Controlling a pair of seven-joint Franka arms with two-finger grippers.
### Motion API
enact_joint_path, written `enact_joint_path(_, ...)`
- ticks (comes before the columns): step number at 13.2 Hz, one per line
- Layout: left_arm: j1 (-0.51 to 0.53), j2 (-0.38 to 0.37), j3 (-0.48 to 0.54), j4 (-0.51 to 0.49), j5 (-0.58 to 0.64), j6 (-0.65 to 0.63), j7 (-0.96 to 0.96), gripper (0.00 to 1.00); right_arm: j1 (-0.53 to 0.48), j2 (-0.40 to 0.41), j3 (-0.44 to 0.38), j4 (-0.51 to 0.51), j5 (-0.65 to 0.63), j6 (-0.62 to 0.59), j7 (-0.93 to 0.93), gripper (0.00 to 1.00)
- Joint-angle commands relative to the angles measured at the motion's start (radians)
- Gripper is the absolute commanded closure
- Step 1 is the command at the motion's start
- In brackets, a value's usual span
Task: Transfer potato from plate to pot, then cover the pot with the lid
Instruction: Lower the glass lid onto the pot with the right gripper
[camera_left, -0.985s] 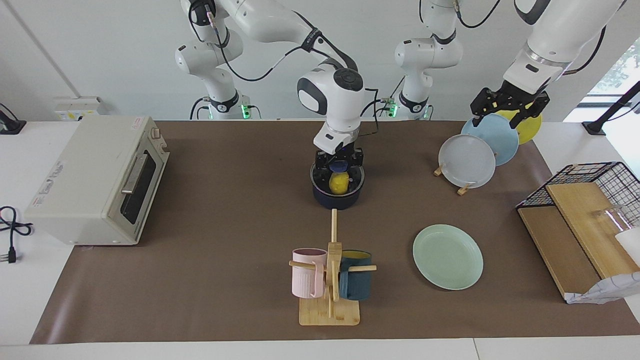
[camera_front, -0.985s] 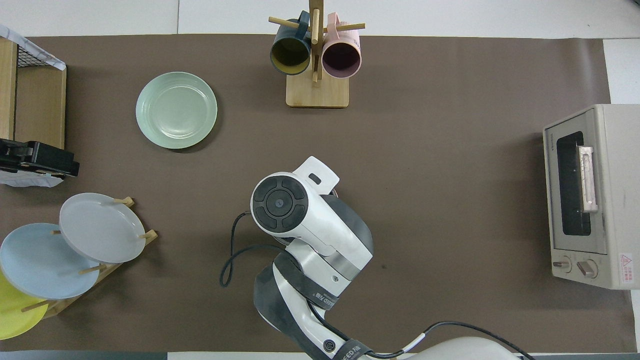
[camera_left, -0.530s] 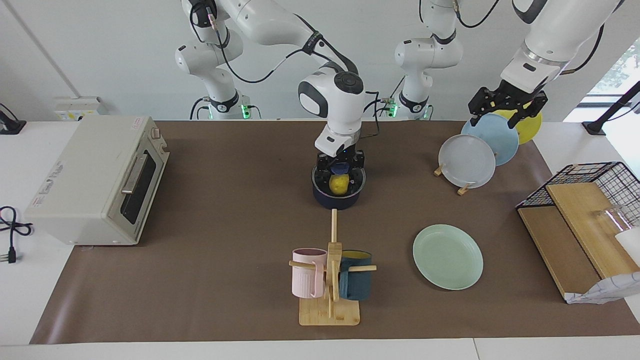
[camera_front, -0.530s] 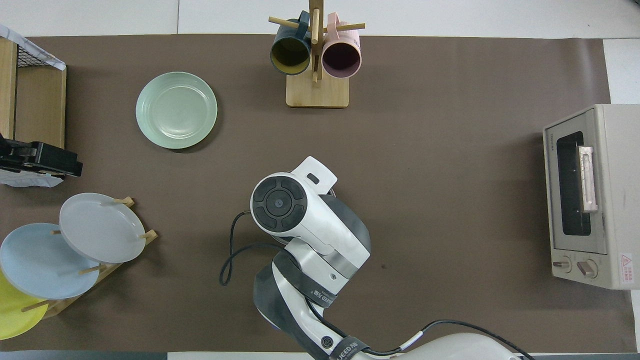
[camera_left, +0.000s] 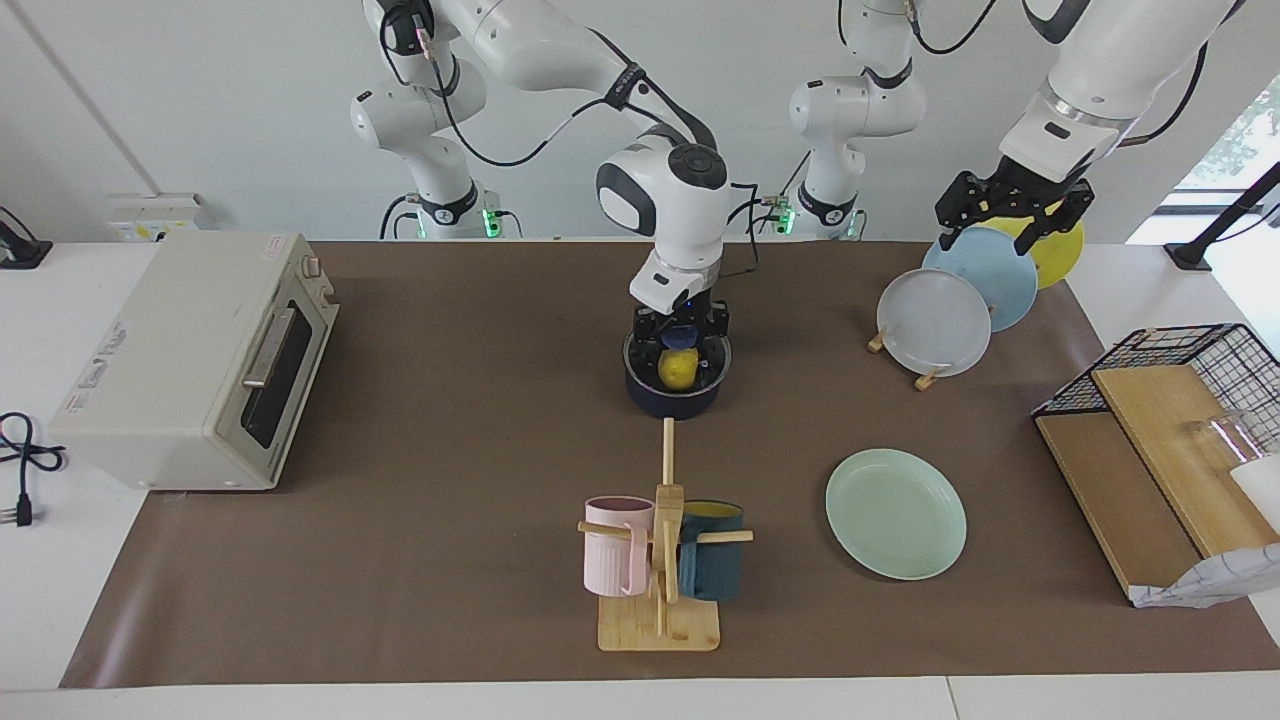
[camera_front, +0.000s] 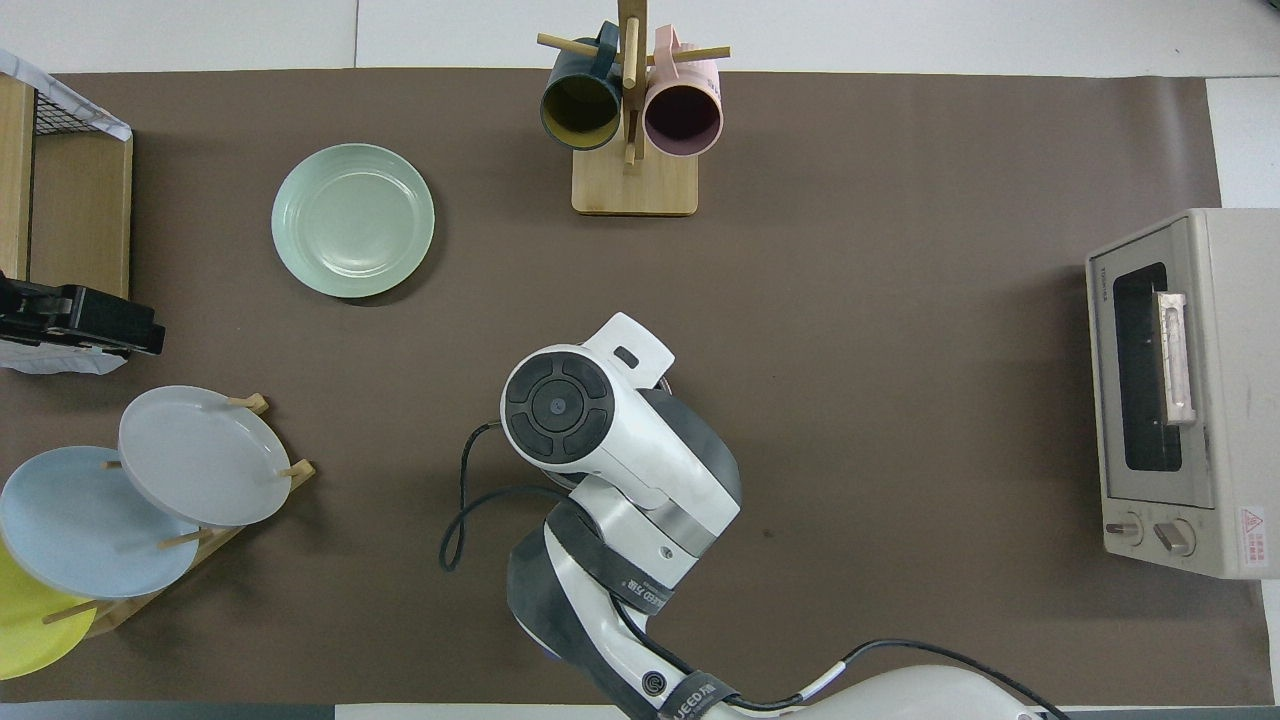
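Observation:
The dark navy pot (camera_left: 676, 400) stands mid-table with the yellow potato (camera_left: 679, 369) inside it. The clear glass lid (camera_left: 712, 358) lies on the pot's rim, and the potato shows through it. My right gripper (camera_left: 680, 332) stands straight down over the pot, shut on the lid's blue knob. In the overhead view the right arm (camera_front: 600, 440) hides pot, lid and potato. The mint-green plate (camera_left: 895, 513) (camera_front: 353, 220) lies bare, farther from the robots, toward the left arm's end. My left gripper (camera_left: 1010, 212) (camera_front: 80, 320) hangs open over the plate rack.
A wooden rack with grey, light blue and yellow plates (camera_left: 935, 322) stands at the left arm's end. A mug tree (camera_left: 662, 560) with a pink and a teal mug stands farther out than the pot. A toaster oven (camera_left: 195, 360) and a wire basket (camera_left: 1170, 375) sit at the table's ends.
The right arm's wrist shifted slightly and the lid settled on the pot's rim. The left gripper stayed above the rack.

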Motion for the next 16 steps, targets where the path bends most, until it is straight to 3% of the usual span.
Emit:
enact_joint_path(1, 0.004, -0.038, -0.002, -0.039, -0.009, 0.003, -0.001, 0.0, -0.012, 0.005, 0.005, 0.01, -0.018, 0.015, 0.006, 0.0)
enact_joint_path(4, 0.007, -0.044, -0.001, -0.04, -0.009, 0.011, 0.001, 0.0, -0.018, 0.003, 0.002, 0.051, -0.021, -0.02, 0.003, 0.0)
enact_joint_path(8, 0.007, -0.049, -0.001, -0.04, -0.009, 0.009, -0.001, 0.0, -0.072, -0.003, 0.002, 0.182, -0.021, -0.159, -0.016, 0.0)
enact_joint_path(11, 0.007, -0.05, -0.001, -0.042, -0.009, 0.009, -0.002, 0.0, -0.178, -0.064, -0.002, 0.26, -0.017, -0.317, -0.201, 0.0)
enact_joint_path(16, 0.006, -0.052, -0.001, -0.048, -0.009, 0.011, -0.002, 0.0, -0.461, -0.216, -0.003, 0.257, -0.004, -0.538, -0.58, 0.0)
